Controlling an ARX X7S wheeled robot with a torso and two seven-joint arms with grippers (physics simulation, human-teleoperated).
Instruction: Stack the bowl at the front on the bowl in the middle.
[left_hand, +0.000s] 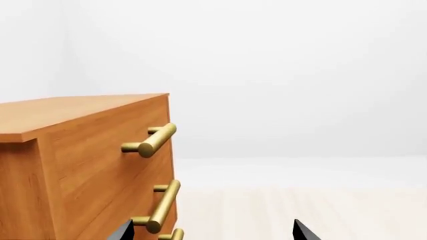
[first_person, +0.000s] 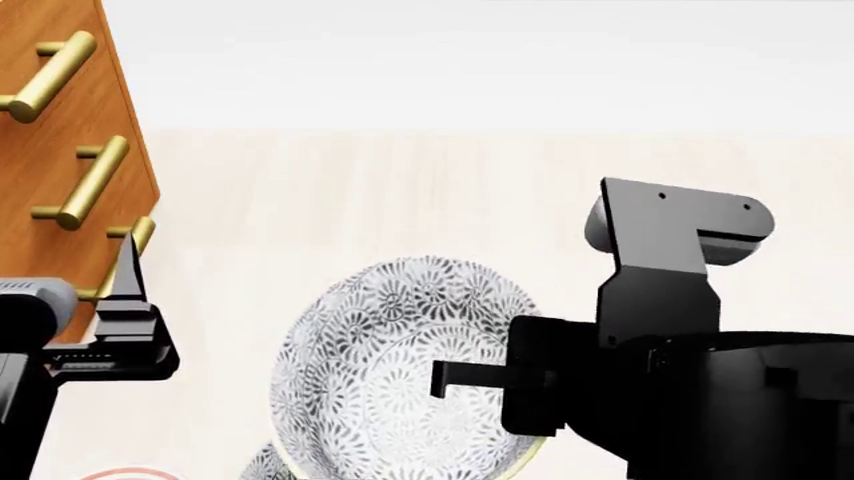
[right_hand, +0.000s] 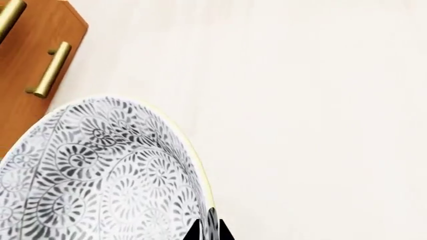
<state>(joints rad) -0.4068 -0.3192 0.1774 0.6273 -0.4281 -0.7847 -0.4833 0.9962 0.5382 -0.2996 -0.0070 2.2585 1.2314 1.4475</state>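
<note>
Drawer cabinet (first_person: 67, 130) stood far left, handles facing right | patterned bowl (first_person: 400, 370) sat centre, tilted, right of cabinet | right gripper (first_person: 461, 378) touched bowl's right rim | left gripper (first_person: 127, 300) just before cabinet's lowest handle (first_person: 127, 255)

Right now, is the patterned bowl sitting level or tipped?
Tipped: the patterned bowl is lifted, its inside facing the head camera, with the right hand pinching its rim.

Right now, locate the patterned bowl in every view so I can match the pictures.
Head view: the patterned bowl fills the lower centre, tilted, its rim at the right gripper.
Right wrist view: the bowl fills the lower left, gripper fingertips on its rim at the bottom edge.
Left wrist view: not in it.
Shared landmark: the wooden drawer cabinet with brass handles, seen in all three.
</note>
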